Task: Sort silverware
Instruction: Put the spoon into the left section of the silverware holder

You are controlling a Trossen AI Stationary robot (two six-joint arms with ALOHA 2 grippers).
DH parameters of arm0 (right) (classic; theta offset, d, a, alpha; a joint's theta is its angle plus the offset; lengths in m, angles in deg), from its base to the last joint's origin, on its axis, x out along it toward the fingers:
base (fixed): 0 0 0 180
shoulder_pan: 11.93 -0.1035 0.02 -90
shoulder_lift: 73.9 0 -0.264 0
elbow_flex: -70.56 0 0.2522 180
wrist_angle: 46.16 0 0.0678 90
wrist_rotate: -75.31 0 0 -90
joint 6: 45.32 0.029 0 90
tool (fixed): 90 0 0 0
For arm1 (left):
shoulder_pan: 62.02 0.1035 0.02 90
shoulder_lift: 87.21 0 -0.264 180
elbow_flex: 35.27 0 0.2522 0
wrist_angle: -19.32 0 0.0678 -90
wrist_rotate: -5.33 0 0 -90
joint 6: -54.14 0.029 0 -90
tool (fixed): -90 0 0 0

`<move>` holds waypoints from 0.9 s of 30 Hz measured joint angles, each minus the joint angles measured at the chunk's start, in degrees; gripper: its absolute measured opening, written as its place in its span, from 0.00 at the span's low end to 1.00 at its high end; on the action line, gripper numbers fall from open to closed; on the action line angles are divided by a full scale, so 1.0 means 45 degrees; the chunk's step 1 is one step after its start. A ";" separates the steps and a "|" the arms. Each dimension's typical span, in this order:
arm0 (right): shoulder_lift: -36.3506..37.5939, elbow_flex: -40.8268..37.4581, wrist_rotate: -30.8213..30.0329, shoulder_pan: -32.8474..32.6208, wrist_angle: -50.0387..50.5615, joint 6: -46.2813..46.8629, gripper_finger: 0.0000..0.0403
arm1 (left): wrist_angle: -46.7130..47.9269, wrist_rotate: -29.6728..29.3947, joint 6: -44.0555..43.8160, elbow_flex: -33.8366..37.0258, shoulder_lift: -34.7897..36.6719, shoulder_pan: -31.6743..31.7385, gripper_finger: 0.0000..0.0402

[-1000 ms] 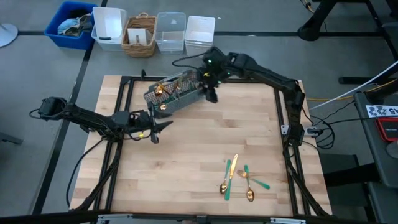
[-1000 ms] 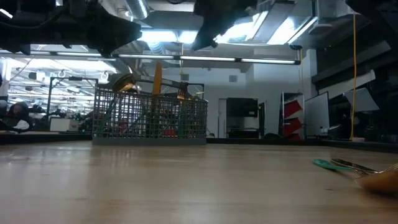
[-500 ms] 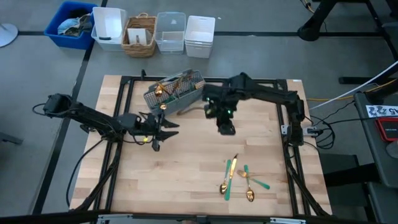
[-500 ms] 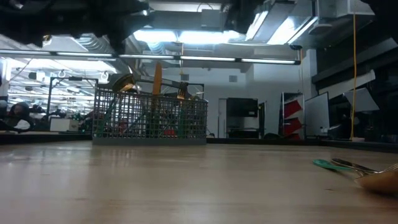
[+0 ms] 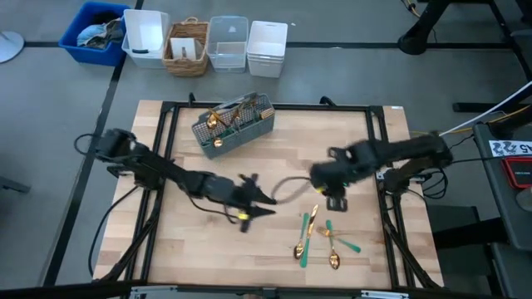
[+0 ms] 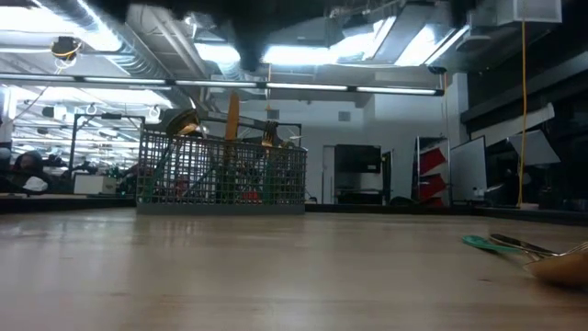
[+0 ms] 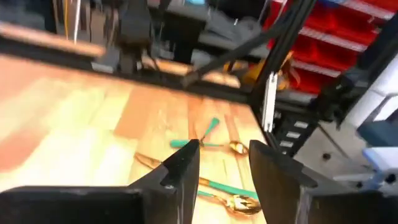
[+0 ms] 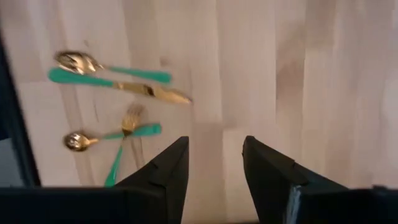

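Four pieces of silverware [image 5: 318, 237] left loose on the table [image 5: 266, 249] at 5 o'clock; rest stand in caddy [image 5: 233, 124] at 12. My left gripper [image 5: 259, 204] and right gripper [image 5: 334, 199], both released, empty, hover beside the loose pieces.

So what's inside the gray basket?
The basket holds gold spoons and forks with green handles, standing up and leaning. The mesh and crowding hide how many, and what's at the bottom.

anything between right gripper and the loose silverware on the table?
Nothing. In the right wrist view, only bare wood separates the open right gripper from the loose silverware; the high view agrees.
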 joint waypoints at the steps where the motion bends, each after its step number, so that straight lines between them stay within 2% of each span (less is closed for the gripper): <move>1: 0.0364 -0.0647 -0.0234 -0.0428 -0.0158 0.0724 0.37 | 0.0600 -0.0004 -0.0309 -0.0663 -0.0467 -0.0031 0.33; 7: 0.1986 -0.4246 -0.0518 -0.2897 -0.1588 0.3555 0.37 | 0.4529 0.0046 -0.2015 -0.4705 -0.3198 -0.0037 0.33; 14: 0.2238 -0.6797 -0.0866 -0.5177 -0.2781 0.5054 0.37 | 0.7347 0.0176 -0.3847 -0.8552 -0.6128 -0.0059 0.33; 21: 0.2200 -0.8313 -0.1062 -0.6745 -0.3714 0.5805 0.37 | 0.8741 0.0676 -0.5117 -1.0907 -0.8232 -0.0249 0.33; 27: 0.2200 -0.8859 -0.1350 -0.7342 -0.5068 0.5996 0.37 | 1.0293 0.0668 -0.7359 -1.1538 -0.8767 -0.0382 0.33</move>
